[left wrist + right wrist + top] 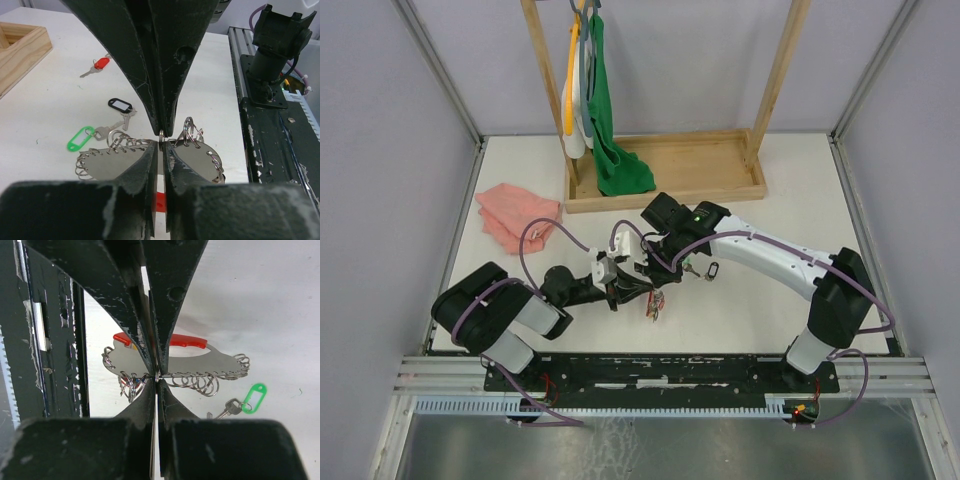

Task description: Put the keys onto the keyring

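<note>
While both arms meet over the middle of the table [770,300], the left gripper [161,134] is pinched closed on the thin edge of the keyring [197,150], and the right gripper [156,376] is clamped on the same edge from the opposite side, fingertips nearly touching. Small wire rings bunch along the keyring on both sides of the pinch. It sits low over the tabletop; contact unclear. Loose on the table: a green-tagged key [80,139] just beside the ring, a black-tagged key [120,105] near it, and a red-tagged key [101,63] farther off toward the wooden tray [665,170]. A pink cloth [517,215] lies well apart, far left.
</note>
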